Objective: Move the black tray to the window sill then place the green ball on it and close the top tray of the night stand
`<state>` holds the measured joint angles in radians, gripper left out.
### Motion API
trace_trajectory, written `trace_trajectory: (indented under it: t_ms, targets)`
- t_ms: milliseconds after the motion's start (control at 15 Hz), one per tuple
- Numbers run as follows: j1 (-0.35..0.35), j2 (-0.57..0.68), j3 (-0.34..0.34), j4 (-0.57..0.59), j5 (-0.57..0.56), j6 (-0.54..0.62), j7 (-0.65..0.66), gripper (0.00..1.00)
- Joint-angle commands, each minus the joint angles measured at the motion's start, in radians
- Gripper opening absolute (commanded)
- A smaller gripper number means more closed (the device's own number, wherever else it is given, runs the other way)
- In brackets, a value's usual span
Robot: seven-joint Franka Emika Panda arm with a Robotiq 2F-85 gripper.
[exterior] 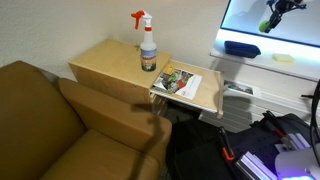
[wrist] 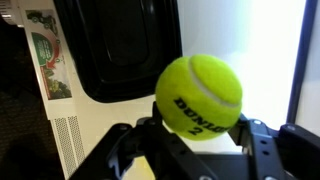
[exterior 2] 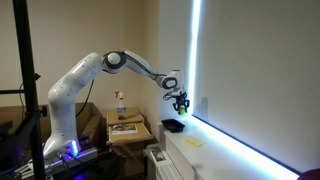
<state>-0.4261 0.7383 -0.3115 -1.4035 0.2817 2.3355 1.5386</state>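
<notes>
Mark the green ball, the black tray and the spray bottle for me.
green ball (wrist: 199, 92): wrist view, middle of its felt face.
black tray (wrist: 120, 45): wrist view, bare inner floor.
spray bottle (exterior: 148, 52): in an exterior view, the body below the red trigger head.

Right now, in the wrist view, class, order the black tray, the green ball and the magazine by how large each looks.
1. black tray, though the frame crops it.
2. green ball; it sits nearest the camera, which inflates it.
3. magazine, near the left edge.
</notes>
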Motion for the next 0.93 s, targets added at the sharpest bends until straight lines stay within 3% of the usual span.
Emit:
trace_trajectory:
  t_ms: [0,333,867]
  targets:
    - [0.012,-0.095,0.034,-0.137,0.000,-0.035,-0.093,0.36]
    - [0.052,-0.110,0.022,-0.251,-0.018,-0.041,-0.146,0.36]
    - [0.148,-0.044,0.016,-0.406,-0.009,0.327,-0.102,0.36]
